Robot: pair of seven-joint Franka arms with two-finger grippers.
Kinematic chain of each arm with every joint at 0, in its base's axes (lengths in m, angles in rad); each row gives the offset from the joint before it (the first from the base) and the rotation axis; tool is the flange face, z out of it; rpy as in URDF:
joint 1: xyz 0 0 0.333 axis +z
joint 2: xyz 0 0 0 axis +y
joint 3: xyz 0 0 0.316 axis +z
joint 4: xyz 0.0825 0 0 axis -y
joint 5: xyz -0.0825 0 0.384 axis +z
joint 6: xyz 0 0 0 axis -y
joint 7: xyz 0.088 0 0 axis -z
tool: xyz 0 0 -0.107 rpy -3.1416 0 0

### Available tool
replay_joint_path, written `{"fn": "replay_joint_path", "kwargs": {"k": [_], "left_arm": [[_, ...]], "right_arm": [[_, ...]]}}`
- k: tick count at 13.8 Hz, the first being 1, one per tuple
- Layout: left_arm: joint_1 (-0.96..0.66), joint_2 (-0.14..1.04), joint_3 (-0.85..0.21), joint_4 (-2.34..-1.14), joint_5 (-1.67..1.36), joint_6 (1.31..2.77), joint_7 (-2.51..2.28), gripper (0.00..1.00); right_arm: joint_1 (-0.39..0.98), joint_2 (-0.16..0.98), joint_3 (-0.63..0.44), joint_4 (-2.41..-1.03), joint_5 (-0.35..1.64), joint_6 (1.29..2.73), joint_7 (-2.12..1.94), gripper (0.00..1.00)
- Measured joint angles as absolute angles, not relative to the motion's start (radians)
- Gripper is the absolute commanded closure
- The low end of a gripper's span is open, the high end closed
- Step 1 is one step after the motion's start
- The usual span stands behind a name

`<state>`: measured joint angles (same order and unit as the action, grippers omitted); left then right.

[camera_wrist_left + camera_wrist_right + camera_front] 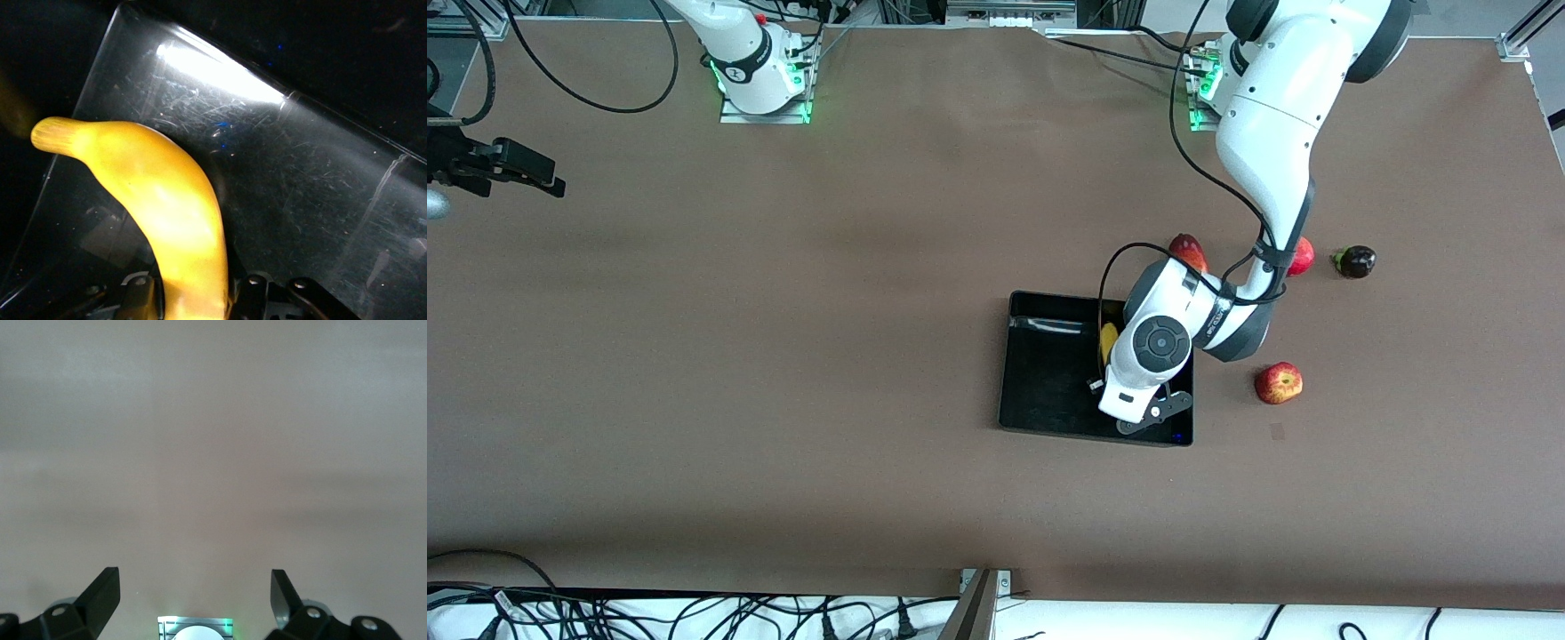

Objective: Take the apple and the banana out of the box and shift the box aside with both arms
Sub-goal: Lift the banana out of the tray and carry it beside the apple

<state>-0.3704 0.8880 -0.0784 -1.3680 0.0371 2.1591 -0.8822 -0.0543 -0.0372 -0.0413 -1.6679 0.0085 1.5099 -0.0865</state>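
While clamped low on the banana [167, 220] inside the box [1049, 391], left claw [193, 303] could lose it on the lift: grip sits near one end, so long fruit may swing or slide out. Could also drag against box wall, shifting box. Box sits mid-table [783, 356]; apple [1279, 383] already out, at box's three o'clock, just beside it. Right claw [193, 590] spread wide, empty, waiting over bare table toward right arm's end. Two red fruits and a dark one at box's one o'clock. No readable writing or brands anywhere.
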Motion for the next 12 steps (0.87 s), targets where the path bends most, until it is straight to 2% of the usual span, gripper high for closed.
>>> {"fn": "replay_joint_path", "kwargs": {"k": [5, 12], "left_arm": [[-0.371, 0.888, -0.078, -1.361, 0.037, 2.141, -0.882, 1.00], [-0.372, 0.836, -0.078, -1.198, 0.033, 1.835, -0.882, 1.00]], "right_arm": [[-0.054, -0.037, -0.040, -1.668, 0.009, 1.510, -0.087, 0.00], [-0.054, -0.037, -0.034, -1.668, 0.009, 1.511, -0.087, 0.00]]}}
